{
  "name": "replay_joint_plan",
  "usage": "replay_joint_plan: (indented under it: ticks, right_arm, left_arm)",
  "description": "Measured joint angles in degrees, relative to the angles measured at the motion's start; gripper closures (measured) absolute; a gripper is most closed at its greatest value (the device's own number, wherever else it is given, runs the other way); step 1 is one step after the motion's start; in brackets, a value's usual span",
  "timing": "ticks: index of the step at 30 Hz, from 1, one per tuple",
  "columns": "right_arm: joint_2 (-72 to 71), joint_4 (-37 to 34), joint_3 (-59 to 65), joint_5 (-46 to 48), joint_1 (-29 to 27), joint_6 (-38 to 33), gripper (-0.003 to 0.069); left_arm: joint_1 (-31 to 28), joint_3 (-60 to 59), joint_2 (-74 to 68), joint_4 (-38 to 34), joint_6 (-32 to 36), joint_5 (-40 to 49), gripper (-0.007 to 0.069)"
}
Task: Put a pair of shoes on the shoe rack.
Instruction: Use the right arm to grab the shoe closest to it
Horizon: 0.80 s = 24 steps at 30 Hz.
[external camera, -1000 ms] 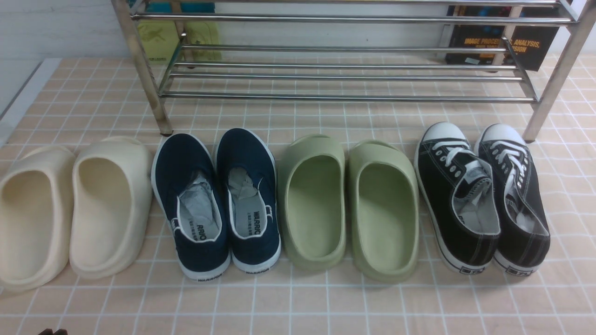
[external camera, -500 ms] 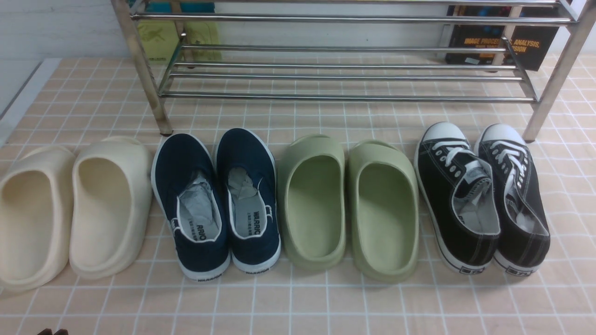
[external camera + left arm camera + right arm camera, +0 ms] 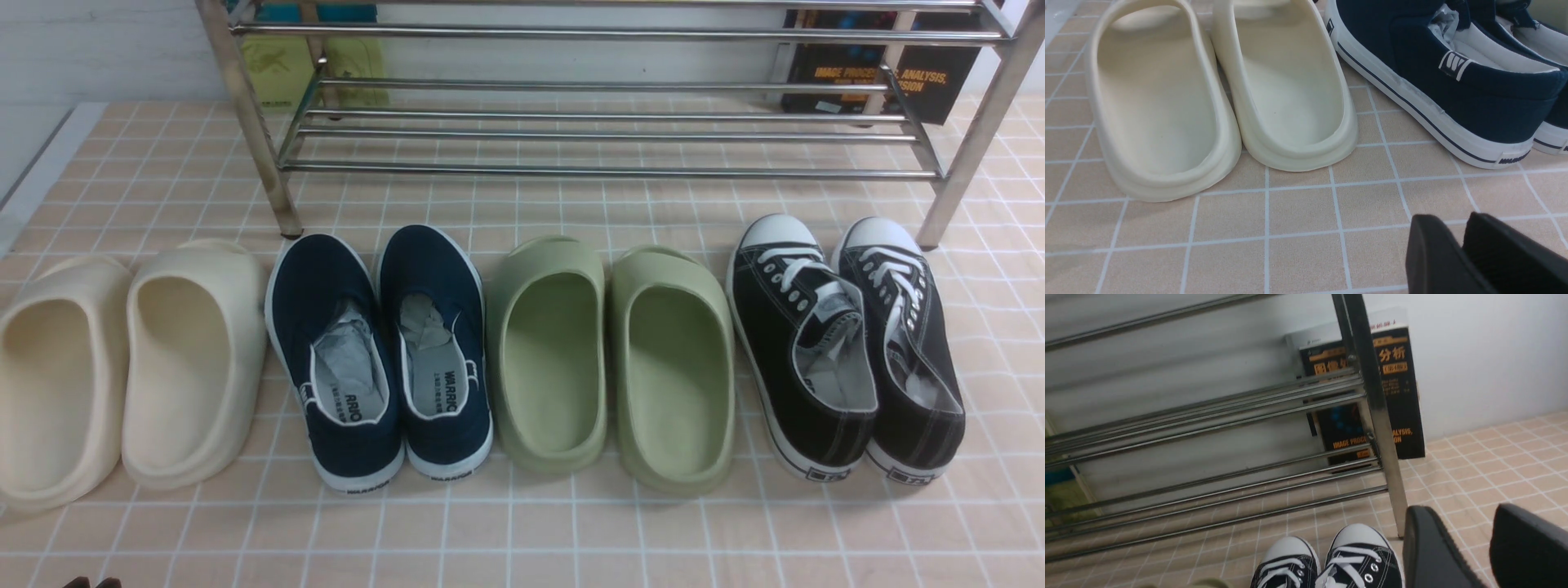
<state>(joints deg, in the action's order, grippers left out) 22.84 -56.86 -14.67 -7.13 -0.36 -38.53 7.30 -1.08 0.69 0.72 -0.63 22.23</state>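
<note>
The pair of black canvas sneakers stands on the tiled cloth at the right, toes toward the rack: the left shoe [image 3: 796, 343] and the right shoe [image 3: 906, 343] touch side by side. Their white toe caps show in the right wrist view [image 3: 1359, 549]. The steel shoe rack [image 3: 604, 135] stands behind all the shoes, its shelves bare; its right front leg [image 3: 1376, 416] is just beyond the sneakers. My right gripper [image 3: 1461, 516] is open and empty, above and to the right of the sneakers' toes. My left gripper [image 3: 1453, 224] is partly open and empty, low over the cloth near the cream slippers.
Left of the sneakers stand green foam slippers [image 3: 612, 359], navy WARRIOR slip-ons [image 3: 375, 351] and cream slippers [image 3: 122, 367]. A dark book [image 3: 939, 73] leans on the wall behind the rack's right end, and a yellow-green item [image 3: 277, 65] behind its left end.
</note>
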Motion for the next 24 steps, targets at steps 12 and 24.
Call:
replay_joint_plan:
  ticks: [12,24]
  right_arm:
    - [10.08,-1.27,-5.23,10.67,0.0,-9.24,0.0419]
    - [50.12,10.64,-29.05,42.8,-2.31,-7.5,0.0419]
  left_arm:
    - [0.0,0.0,0.0,0.0,0.0,0.0,0.0457]
    - [0.0,0.0,0.0,0.0,0.0,0.0,0.0444]
